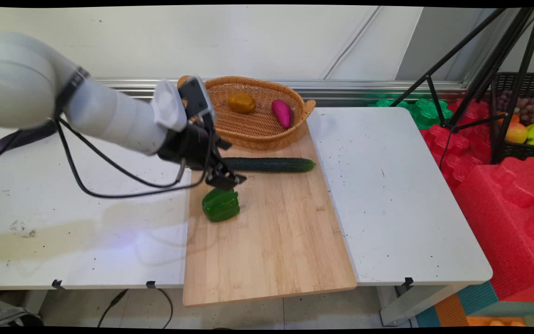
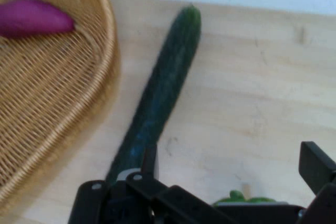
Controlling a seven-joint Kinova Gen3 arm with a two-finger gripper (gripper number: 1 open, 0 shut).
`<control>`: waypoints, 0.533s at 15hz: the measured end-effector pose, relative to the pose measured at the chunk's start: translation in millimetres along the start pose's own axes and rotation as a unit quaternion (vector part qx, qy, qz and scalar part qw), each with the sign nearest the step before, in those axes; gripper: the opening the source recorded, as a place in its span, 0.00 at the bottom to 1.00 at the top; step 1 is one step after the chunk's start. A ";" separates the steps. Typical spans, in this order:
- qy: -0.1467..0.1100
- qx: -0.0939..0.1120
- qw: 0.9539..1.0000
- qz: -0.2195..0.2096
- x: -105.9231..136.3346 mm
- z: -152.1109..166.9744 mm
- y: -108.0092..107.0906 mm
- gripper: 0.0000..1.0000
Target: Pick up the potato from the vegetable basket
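From my remote seat, the wooden board fills the near middle of the white bench, its pale grain running away from me and its near edge hanging past the bench front. On the board's left side sits a glossy green pepper, lumpy and blocky, resting on the wood. The arm's black gripper hangs directly above the pepper's far side, close over it; in the hand view only the pepper's top peeks up between the two jaws, which stand spread apart and pinch nothing.

Just beyond the gripper lies a cucumber, dark green, long and slightly bumpy. I see its long axis running across the board, left to right, its tapered tip pointing toward the board's right edge and its other end hidden behind the gripper. In the hand view the cucumber slants up from the left jaw, beside the jaws rather than between them.

Farther back, an oval woven wicker basket rests on the board's far end, near the cucumber. Inside it lie a brownish potato and a smooth purple sweet potato, set apart from each other.
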 end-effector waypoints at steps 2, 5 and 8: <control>0.020 0.005 1.000 -0.006 12.1 -18.0 -9.9 1.00; 0.040 0.015 0.999 -0.018 25.0 -36.5 -24.6 1.00; 0.052 0.034 0.997 -0.035 37.3 -50.4 -45.8 1.00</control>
